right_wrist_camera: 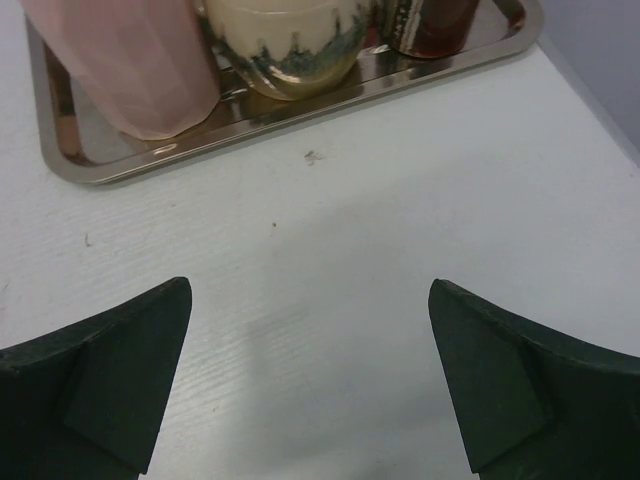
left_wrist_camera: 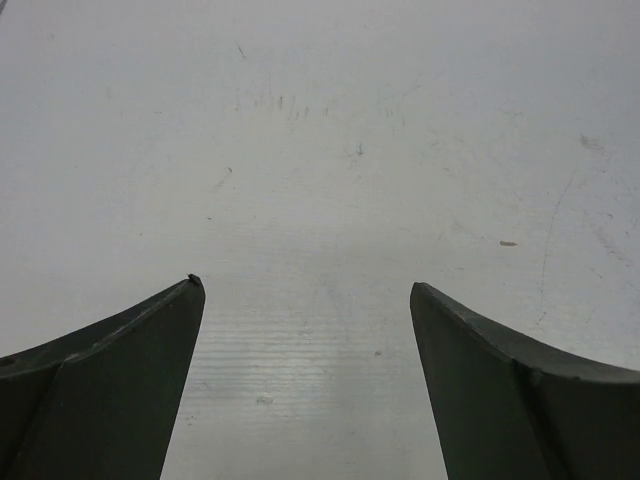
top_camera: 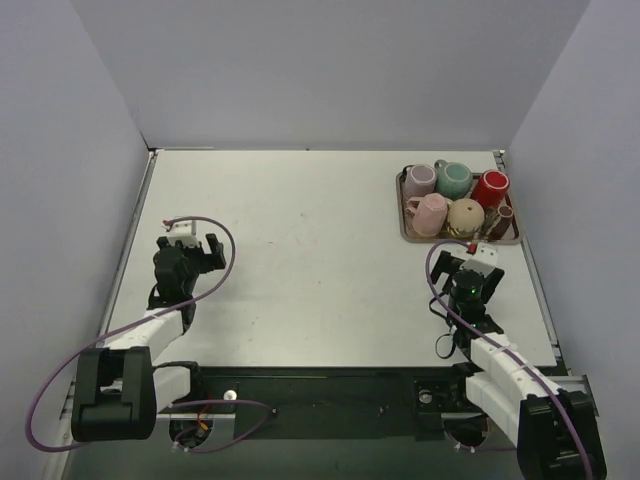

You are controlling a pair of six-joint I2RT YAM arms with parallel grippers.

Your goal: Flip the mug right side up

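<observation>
Several mugs stand on a metal tray (top_camera: 403, 228) at the back right: lilac (top_camera: 420, 180), green (top_camera: 453, 178), red (top_camera: 490, 187), pink (top_camera: 430, 212), cream (top_camera: 465, 215) and brown (top_camera: 507, 212). From above most show closed tops, as if mouth down; the red one shows a pale opening. My right gripper (top_camera: 468, 256) is open just in front of the tray, facing the pink mug (right_wrist_camera: 130, 70) and cream mug (right_wrist_camera: 290, 50), nothing between its fingers. My left gripper (top_camera: 188, 245) is open over bare table at the left.
The tray rim (right_wrist_camera: 300, 105) lies a short way ahead of the right gripper (right_wrist_camera: 308, 282). Grey walls enclose the white table (top_camera: 300, 230) on three sides. Purple cables loop from both arms. The left gripper (left_wrist_camera: 305, 282) sees only tabletop.
</observation>
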